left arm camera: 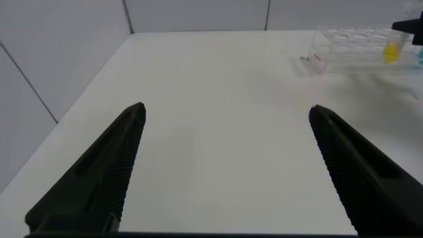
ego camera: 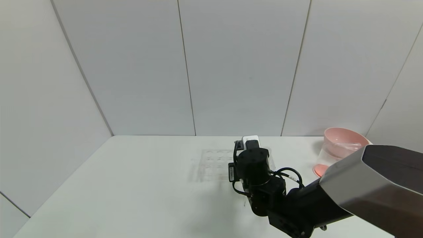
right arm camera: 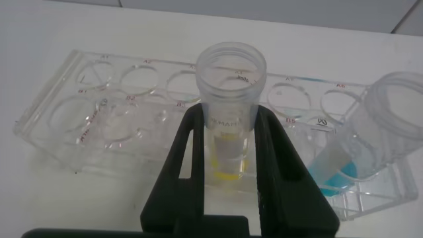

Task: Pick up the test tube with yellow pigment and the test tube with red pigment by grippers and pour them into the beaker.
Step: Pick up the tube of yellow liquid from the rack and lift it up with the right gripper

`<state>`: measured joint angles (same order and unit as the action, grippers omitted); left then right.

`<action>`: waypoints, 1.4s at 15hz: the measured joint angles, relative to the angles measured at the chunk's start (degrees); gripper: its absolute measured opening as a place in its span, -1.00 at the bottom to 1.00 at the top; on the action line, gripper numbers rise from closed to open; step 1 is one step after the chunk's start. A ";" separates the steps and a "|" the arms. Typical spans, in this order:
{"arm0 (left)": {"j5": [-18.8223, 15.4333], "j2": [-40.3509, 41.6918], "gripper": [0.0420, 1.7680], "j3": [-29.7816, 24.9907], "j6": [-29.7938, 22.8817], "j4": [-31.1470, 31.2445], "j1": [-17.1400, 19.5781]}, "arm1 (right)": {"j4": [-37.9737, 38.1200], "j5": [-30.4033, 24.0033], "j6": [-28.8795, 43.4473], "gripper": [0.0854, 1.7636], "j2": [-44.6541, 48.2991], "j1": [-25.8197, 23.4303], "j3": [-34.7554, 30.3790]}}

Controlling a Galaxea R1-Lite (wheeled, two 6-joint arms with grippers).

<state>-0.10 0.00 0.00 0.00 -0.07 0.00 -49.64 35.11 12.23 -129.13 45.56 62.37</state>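
Although the right gripper [right arm camera: 228, 165] has its two black fingers closed around the test tube with yellow pigment [right arm camera: 230, 109], the tube stands upright in the clear tube rack [right arm camera: 86, 112], so I judge the task is only at its beginning: the first tube is gripped but not yet lifted, and nothing is poured. The yellow liquid sits at the bottom of this tube, low between the fingers. Just beside it in the same rack there is a tube with blue liquid [right arm camera: 360, 149], leaning a little; this one is not for the task. The other holes of the rack that I can see are without tubes. The test tube with red pigment I cannot find in any view, so I cannot say where it is. On the white table [ego camera: 132, 185], well apart to the right of the rack, a pink bowl stands behind a clear vessel, probably the beaker [ego camera: 325, 158], with something pink-red at its base. The left gripper [left arm camera: 225, 172] hovers over bare table, its fingers spread wide and holding nothing.
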 joint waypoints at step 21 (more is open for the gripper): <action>0.00 0.00 1.00 0.00 0.00 0.00 0.00 | -1.29 0.06 -12.67 -0.49 27.48 -8.66 -9.12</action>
<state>-0.10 0.00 0.00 0.00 -0.07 0.00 -50.93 35.17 -0.44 -101.66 36.90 53.25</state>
